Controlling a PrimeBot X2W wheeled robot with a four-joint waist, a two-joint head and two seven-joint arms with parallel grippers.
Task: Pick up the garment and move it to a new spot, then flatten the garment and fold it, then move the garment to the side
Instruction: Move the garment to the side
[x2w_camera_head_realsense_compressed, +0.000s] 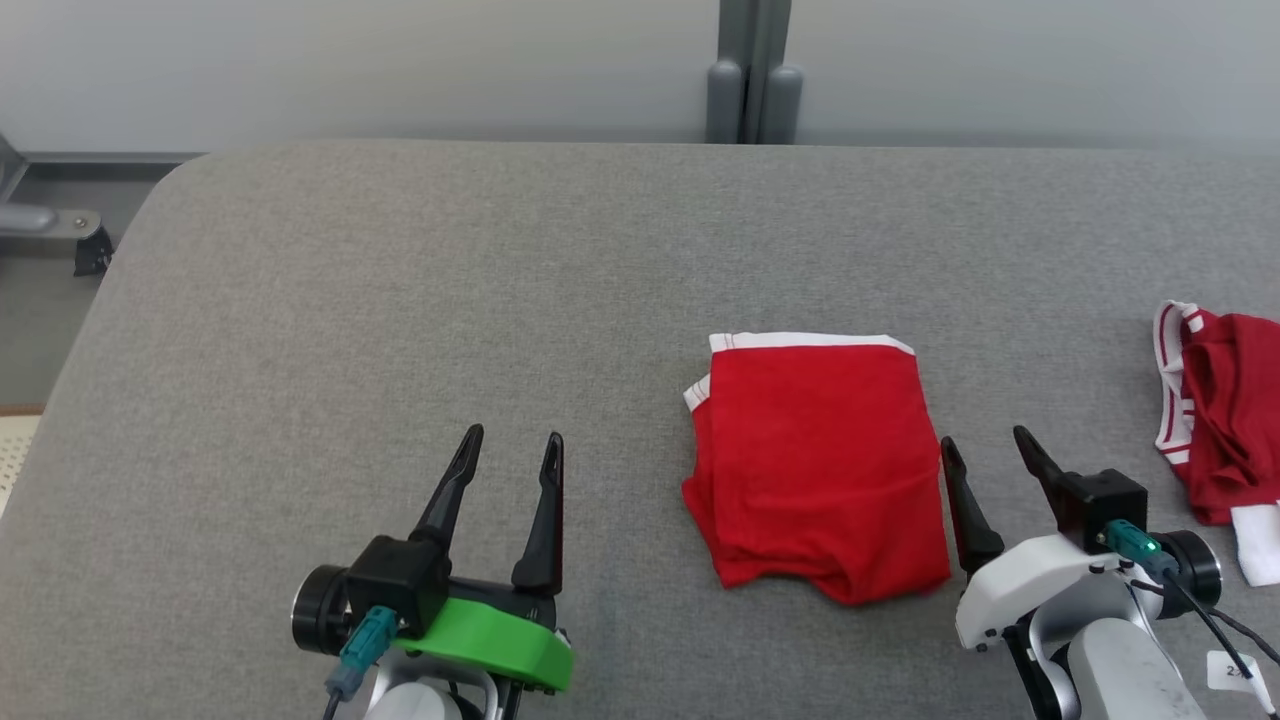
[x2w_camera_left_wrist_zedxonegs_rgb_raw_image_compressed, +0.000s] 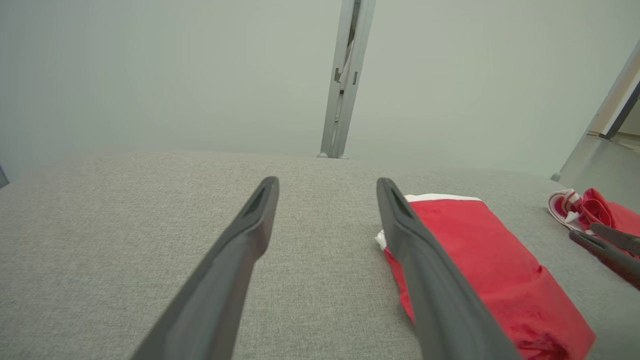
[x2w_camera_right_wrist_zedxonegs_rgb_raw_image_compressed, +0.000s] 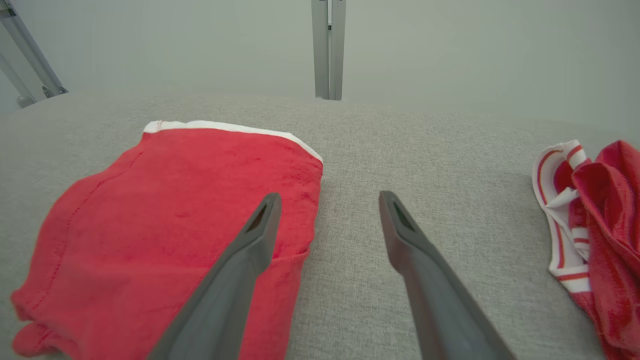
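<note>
The red garment (x2w_camera_head_realsense_compressed: 815, 460) is lying folded into a compact block on the grey worktop (x2w_camera_head_realsense_compressed: 400, 300), its white waistband (x2w_camera_head_realsense_compressed: 800, 341) facing 12 o'clock and its looser, bunched layers sitting at 6 o'clock. Both hands are standing released and grasping nothing: the left hand (x2w_camera_head_realsense_compressed: 515, 434) is hovering well apart at the garment's 9 o'clock, and the right hand (x2w_camera_head_realsense_compressed: 984, 436) is waiting just beside its 3 o'clock edge, with one finger (x2w_camera_right_wrist_zedxonegs_rgb_raw_image_compressed: 250, 245) showing over the red cloth in the right wrist view. Judging by the tidy shape, the fold is looking finished and the shift to the side is the step in hand. To do it well, the hands are needing to pinch through all layers at opposite edges, low against the worktop, and to travel together so the block is not opening. A crumpled striped garment (x2w_camera_head_realsense_compressed: 1225, 420) is crowding the 3 o'clock side, so the broad bare surface from 9 to 12 o'clock is offering the safer room, well short of the rounded corner at 10 o'clock.
</note>
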